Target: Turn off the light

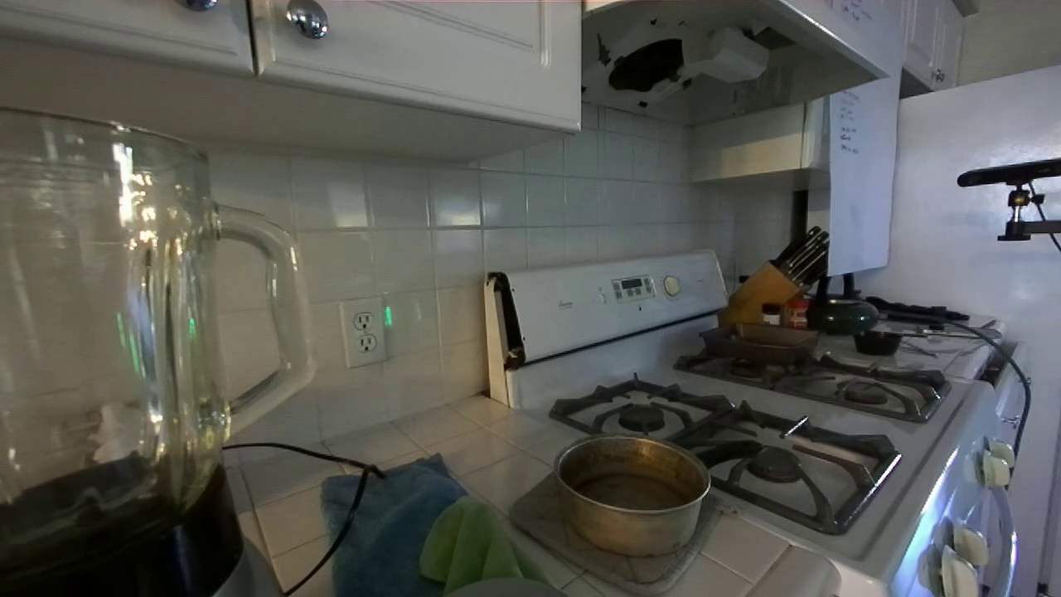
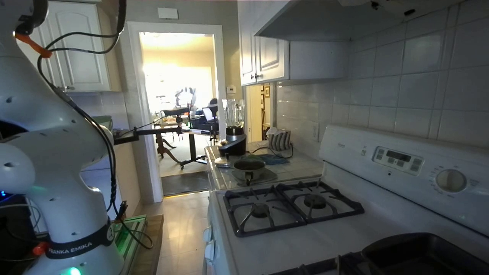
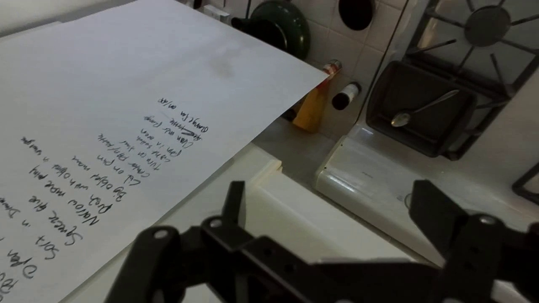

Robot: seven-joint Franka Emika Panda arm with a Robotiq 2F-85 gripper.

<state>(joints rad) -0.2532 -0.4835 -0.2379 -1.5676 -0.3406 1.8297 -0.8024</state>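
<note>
Pale floor, white tiled wall

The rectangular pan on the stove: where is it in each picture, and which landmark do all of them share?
In an exterior view: pan, right of centre, below mid-height.
In an exterior view: pan, bottom right, partly cut off.
In the wrist view: pan, upper right, a spoon inside.
Shared landmark: the stove's back panel.

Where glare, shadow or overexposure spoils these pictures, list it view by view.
In an exterior view, the far room is badly overexposed; in an exterior view, the glass jar carries glare streaks and the wall tiles shine in patches; in the wrist view, the lighting is dim and the tool shows as a near-black shape.
</note>
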